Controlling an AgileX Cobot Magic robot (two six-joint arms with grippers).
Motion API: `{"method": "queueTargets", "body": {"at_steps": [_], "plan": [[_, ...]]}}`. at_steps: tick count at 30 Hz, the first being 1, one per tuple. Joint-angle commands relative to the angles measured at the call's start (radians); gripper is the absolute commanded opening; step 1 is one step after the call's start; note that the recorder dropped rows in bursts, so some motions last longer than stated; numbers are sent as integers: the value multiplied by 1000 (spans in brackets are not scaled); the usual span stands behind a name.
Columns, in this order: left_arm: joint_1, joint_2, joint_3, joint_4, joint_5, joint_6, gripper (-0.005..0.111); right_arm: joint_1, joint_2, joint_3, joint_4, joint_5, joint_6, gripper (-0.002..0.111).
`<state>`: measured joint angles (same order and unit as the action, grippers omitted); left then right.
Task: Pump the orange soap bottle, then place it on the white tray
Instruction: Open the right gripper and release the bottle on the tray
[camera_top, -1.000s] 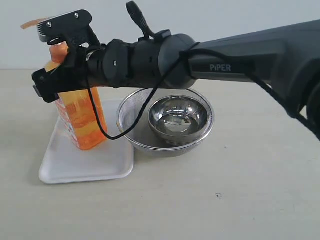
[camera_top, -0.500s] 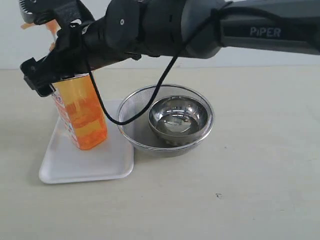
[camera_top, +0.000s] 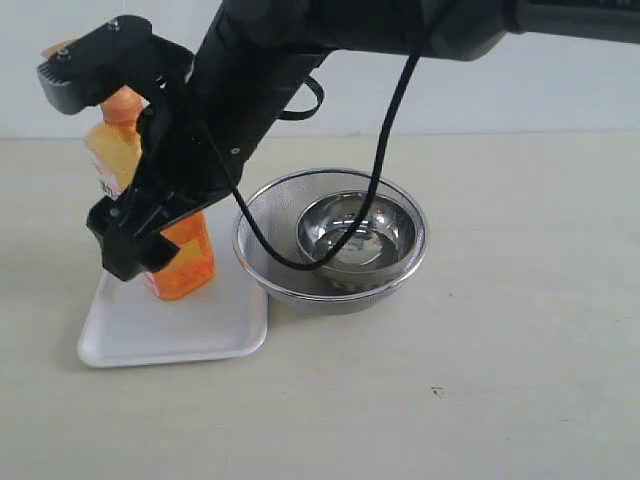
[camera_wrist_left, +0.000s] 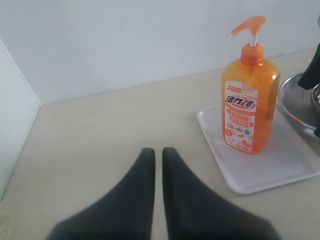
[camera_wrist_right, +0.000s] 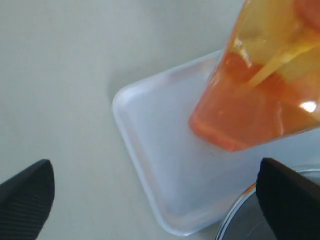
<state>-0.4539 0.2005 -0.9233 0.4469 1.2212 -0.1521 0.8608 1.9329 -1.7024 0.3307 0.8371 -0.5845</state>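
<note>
The orange soap bottle (camera_top: 190, 262) (camera_wrist_left: 250, 107) (camera_wrist_right: 255, 100) stands upright on the white tray (camera_top: 170, 325) (camera_wrist_left: 280, 165) (camera_wrist_right: 165, 145), pump head up. My right gripper (camera_top: 100, 160) (camera_wrist_right: 157, 187) is open, its fingers spread wide and pointing down toward the tray. It hangs in front of the bottle in the exterior view and hides much of it. Nothing is held between the fingers; the bottle's base lies just beyond them. My left gripper (camera_wrist_left: 158, 152) is shut and empty over bare table, well short of the tray.
A round steel mesh strainer (camera_top: 260, 215) (camera_wrist_left: 295, 100) (camera_wrist_right: 240, 220) with a steel bowl (camera_top: 355, 235) inside sits right against the tray. The right arm's black cable loops down over the strainer. A wall runs along the table's far edge.
The right arm has swung so the open gripper now points steeply down beside the bottle instead of lying level at its neck. The bottle stayed on the tray.
</note>
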Motion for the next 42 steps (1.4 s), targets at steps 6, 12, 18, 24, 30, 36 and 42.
{"method": "queueTargets", "body": {"at_steps": [6,12,18,24,30,36,42], "plan": [[3,-7,6,-10,0,-12,5,-4,-15,-5,-7,67,-78,105],[3,-7,6,-6,-3,-12,5,-4,-15,-5,-19,39,-76,105],[3,-7,6,5,-34,-12,5,-4,-15,-5,-19,35,-76,105],[3,-5,6,5,-89,-12,5,-4,-15,-5,-31,2,-78,103],[3,-3,60,18,-161,-12,5,-4,-15,-5,-31,-4,-78,64],[3,-3,138,21,-284,-12,5,-4,-15,-5,-72,1,-78,0],[3,31,210,-10,-442,-43,5,-4,-15,-5,-246,9,60,0]]}}
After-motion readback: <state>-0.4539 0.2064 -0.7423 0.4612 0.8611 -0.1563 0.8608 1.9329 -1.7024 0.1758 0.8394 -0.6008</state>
